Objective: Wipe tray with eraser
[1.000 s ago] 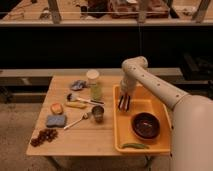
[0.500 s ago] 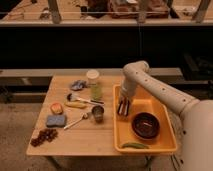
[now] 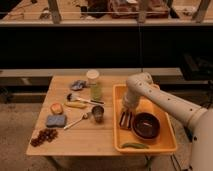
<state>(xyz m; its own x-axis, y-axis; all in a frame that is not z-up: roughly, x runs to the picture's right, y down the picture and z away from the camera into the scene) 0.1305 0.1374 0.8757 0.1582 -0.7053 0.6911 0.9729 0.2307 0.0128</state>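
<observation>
- Gripper sat low inside the tray, at its left side, and I read it as closed, with no eraser to be seen at its dark striped fingers.
- Nearest me in the tray, a slim green item lay along the front rim.
- A brown bowl stood just beside the gripper's fingers, on its right; whether they touched I could not tell.
- On the tabletop, a dark red cluster lay at the front left corner.
- Behind it I saw a blue-grey sponge, then a spoon pointing toward a small metal cup near the tray's left wall.
- Farther back lay a round orange item, a yellow piece and a black-handled brush.
- At the far edge stood a green jar with a pale lid, with a crumpled bluish wrapper to its left.
</observation>
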